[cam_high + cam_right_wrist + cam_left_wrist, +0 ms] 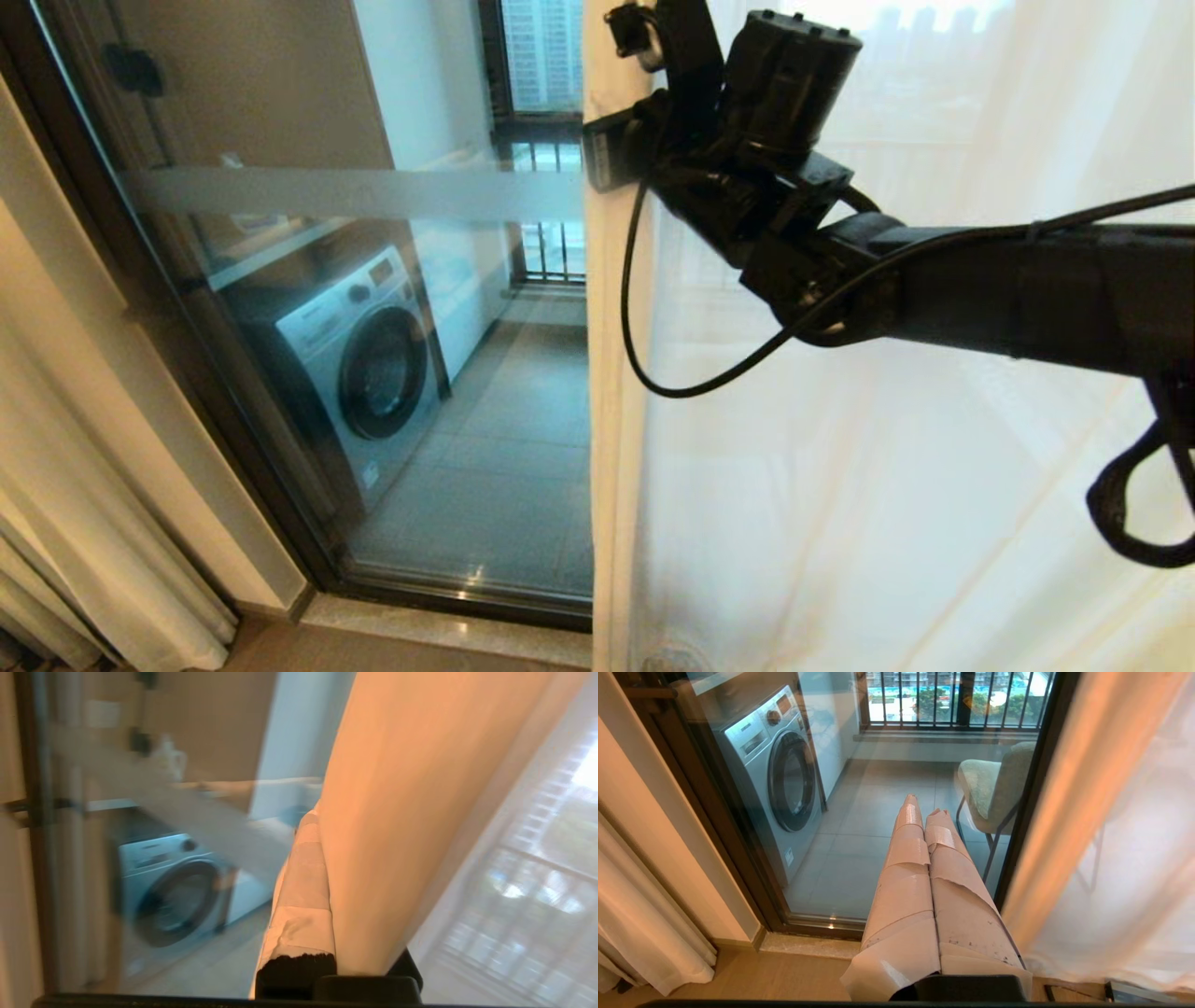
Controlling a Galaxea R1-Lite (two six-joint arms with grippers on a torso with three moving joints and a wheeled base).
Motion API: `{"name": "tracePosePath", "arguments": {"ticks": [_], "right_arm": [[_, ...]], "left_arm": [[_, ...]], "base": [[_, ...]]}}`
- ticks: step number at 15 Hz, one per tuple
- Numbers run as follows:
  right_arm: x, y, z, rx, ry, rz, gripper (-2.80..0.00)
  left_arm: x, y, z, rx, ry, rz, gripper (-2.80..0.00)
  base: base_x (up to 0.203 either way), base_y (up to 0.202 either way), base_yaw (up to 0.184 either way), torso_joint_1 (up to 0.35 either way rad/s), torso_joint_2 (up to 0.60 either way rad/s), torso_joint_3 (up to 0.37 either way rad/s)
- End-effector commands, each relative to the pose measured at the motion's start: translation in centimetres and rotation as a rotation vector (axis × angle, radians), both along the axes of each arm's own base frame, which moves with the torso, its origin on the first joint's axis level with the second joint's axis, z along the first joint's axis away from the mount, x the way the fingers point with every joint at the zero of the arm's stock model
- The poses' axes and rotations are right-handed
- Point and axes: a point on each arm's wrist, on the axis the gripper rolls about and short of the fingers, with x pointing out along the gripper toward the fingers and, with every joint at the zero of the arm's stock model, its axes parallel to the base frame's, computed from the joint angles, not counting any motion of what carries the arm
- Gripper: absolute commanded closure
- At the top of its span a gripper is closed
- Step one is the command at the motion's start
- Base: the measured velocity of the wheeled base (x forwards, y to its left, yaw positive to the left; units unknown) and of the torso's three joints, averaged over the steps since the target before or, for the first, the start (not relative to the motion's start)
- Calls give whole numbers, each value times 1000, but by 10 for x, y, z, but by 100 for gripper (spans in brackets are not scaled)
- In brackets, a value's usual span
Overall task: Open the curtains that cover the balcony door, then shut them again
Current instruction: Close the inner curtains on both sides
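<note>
Our right tool [310,858] is clenched on the curtains [840,448], gripping the sheer's leading edge right beside the bare glass of the balcony door [308,280]. The sheer hangs right of that glass. Our left tool [924,816] sits clenched and empty, facing the door.

Daylit room, one view blurred.
Daylight glowed through the sheer curtains [887,420]; the right wrist view was smeared, the washing machine [173,891] soft.

White sheer curtains [887,420] hang over the right half of the glass balcony door [373,373] (left half uncovered).
</note>
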Motion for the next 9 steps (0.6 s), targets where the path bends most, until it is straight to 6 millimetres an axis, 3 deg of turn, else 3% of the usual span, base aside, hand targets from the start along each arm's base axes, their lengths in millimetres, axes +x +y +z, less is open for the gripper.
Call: {"name": "tracePosePath", "arguments": {"ticks": [1,9], "right_arm": [[-1,22,-21,-19,21,35,0],[-27,65,-40,20,-13,138,0]], "left_arm": [[0,0,0,0,-1,0,0],[0,0,0,0,-1,0,0]], "base": [[0,0,0,0,0,0],[0,0,0,0,0,0]]}}
